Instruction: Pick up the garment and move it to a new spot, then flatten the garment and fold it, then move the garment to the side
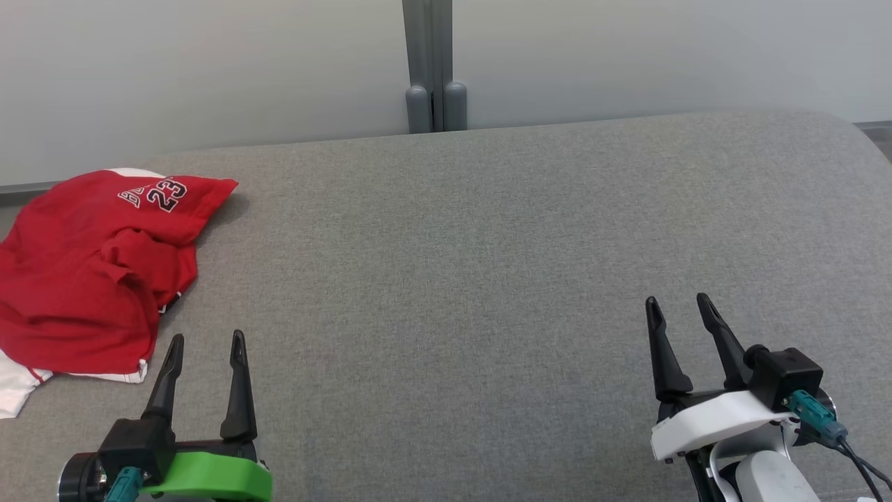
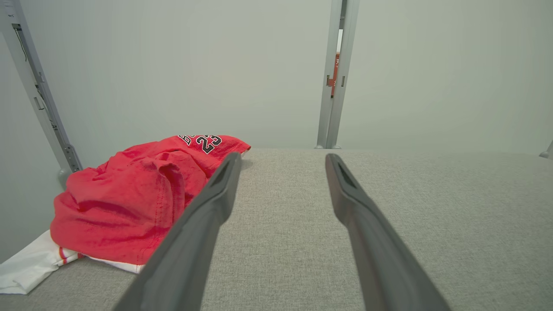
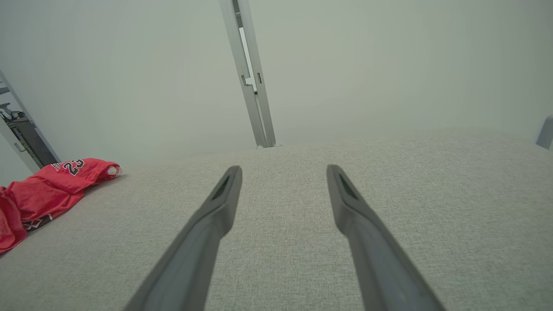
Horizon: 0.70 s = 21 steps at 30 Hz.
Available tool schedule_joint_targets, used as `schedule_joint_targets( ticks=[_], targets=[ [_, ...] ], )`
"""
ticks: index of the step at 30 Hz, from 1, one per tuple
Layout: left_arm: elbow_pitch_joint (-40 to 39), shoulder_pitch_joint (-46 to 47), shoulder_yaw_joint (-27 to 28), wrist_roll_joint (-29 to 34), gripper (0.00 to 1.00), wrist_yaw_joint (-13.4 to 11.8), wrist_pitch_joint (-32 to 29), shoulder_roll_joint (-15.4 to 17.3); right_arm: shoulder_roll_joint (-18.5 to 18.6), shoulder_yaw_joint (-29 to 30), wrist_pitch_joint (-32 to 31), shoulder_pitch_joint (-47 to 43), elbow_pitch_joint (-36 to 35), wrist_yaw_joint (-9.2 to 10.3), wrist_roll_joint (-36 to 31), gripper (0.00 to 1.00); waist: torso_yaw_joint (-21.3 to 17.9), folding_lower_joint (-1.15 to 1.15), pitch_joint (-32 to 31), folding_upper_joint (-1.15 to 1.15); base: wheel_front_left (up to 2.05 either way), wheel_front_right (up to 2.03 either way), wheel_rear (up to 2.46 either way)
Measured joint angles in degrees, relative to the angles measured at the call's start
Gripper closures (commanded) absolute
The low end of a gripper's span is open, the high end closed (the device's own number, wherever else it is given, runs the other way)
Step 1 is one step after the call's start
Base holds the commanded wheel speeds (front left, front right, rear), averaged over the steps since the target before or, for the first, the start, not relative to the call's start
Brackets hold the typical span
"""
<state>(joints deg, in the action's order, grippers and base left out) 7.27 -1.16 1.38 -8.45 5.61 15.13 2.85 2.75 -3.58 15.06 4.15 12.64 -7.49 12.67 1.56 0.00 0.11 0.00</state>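
Note:
The garment (image 1: 90, 279) is a red jersey with white trim and the number 23, lying crumpled at the far left of the grey padded surface (image 1: 488, 265). It also appears at the left of the left wrist view as the garment (image 2: 129, 203) and at the far left of the right wrist view as the garment (image 3: 43, 194). My left gripper (image 1: 206, 339) hovers open just right of the jersey's near edge, holding nothing. At the lower right my right gripper (image 1: 678, 301) is open too, far from the cloth. In each wrist view the gripper (image 2: 283, 157) and gripper (image 3: 284, 169) show bare fabric between the fingers.
A pale wall stands behind the surface, with a grey vertical post (image 1: 432, 66) at its middle. The surface curves down at the right end (image 1: 864, 153). A strip of floor shows left of the jersey (image 1: 21, 195).

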Motion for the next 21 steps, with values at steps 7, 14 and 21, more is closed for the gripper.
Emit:
schedule_joint_targets(
  ticks=[7, 14, 21],
  targets=[
    [0.66, -0.01, -0.01, -0.9, 0.0, -0.01, 0.01, 0.0, 0.0, -0.1, 0.0, 0.03, 0.38, 0.0, 0.35, 0.0, -0.02, 0.0, 0.18, 0.0, 0.0, 0.0, 0.0],
    [1.54, 0.02, -0.13, -1.18, 0.0, -0.04, 0.01, 0.18, 0.0, -0.14, 0.0, 0.25, 0.77, 0.0, 0.52, 0.0, 0.12, 0.0, 0.14, 0.0, 0.0, 0.0, 0.0],
    [1.96, 0.1, -0.27, -1.54, 0.0, -0.13, 0.01, 0.43, 0.01, -0.11, 0.0, 0.2, 0.85, 0.0, 0.78, 0.0, 0.73, 0.0, 0.03, 0.0, 0.0, 0.0, 0.0]
  ],
)
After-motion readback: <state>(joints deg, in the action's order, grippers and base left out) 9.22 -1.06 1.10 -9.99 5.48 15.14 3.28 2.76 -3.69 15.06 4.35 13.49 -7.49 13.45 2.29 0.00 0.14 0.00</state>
